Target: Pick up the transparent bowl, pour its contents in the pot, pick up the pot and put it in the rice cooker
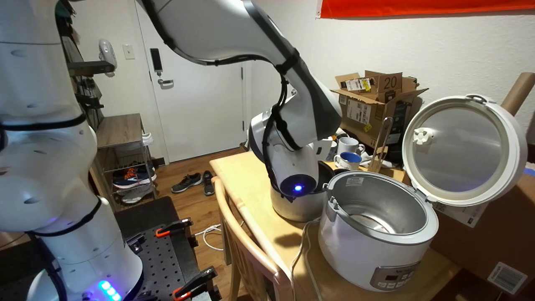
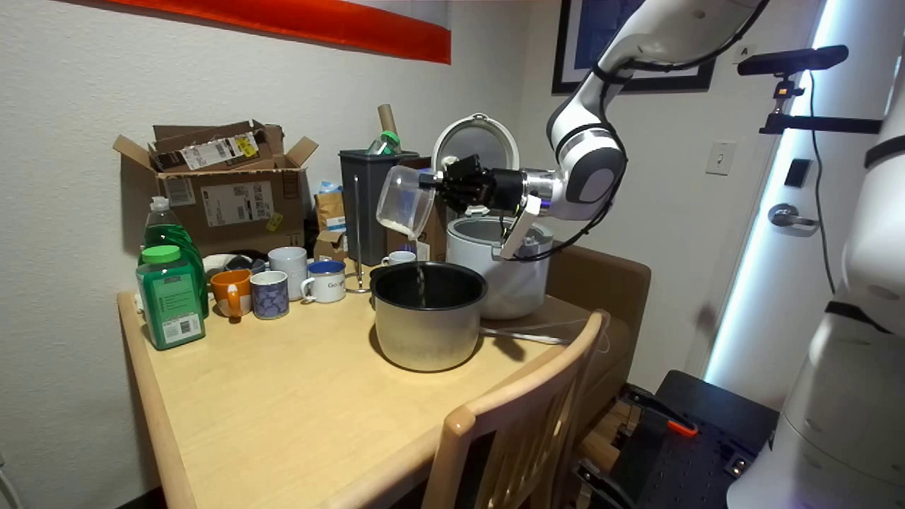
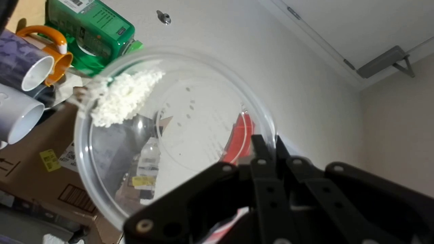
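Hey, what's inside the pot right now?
A thin stream of grains falls into the pot, black inside; its near side hides the bottom and anything there.

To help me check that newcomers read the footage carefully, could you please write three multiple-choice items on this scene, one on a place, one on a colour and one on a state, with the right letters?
1. Where does the pot stand?
A. on the table, beside the cooker
B. inside the cooker
C. on a chair

2. What colour is the pot on its inside?
A. red
B. white
C. black

3. How is the bowl placed?
A. upright on the table
B. tilted above the pot, in the claw
C. lying in the cooker

1 A: both exterior views show the pot on the table, next to the cooker.
2 C: its inside looks black in an exterior view.
3 B: the bowl leans over the pot in an exterior view, and the wrist view shows white grains heaped against its side.
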Available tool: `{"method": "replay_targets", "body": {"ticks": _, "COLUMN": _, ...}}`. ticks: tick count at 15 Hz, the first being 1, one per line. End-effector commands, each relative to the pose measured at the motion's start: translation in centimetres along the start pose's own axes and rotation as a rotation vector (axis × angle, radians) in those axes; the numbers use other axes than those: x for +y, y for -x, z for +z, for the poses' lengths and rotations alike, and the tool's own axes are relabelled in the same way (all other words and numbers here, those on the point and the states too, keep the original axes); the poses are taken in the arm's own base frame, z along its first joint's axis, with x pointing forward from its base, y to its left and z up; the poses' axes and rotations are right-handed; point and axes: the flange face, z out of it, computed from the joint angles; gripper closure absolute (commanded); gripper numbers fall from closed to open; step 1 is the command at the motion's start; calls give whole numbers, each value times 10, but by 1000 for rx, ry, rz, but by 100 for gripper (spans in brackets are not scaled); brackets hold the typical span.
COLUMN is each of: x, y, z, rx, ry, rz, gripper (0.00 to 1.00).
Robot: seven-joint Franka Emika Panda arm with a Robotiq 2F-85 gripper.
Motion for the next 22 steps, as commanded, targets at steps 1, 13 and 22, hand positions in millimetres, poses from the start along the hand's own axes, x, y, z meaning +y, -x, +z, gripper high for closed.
{"method": "replay_targets", "body": {"ticks": 1, "x": 1, "y": -7, "z": -1, "rx": 35, "ry": -30, "rz": 20, "gripper": 98}}
{"method": "replay_targets", "body": {"ticks": 13, "x": 3, "y": -7, "z": -1, "rx": 40, "ry": -33, "rz": 27, "gripper": 98}}
{"method": "replay_targets", "body": {"ticks": 22, "x": 4, "y": -8, "z": -5, "rx": 58, "ry": -61, "rz": 33, "gripper": 98}}
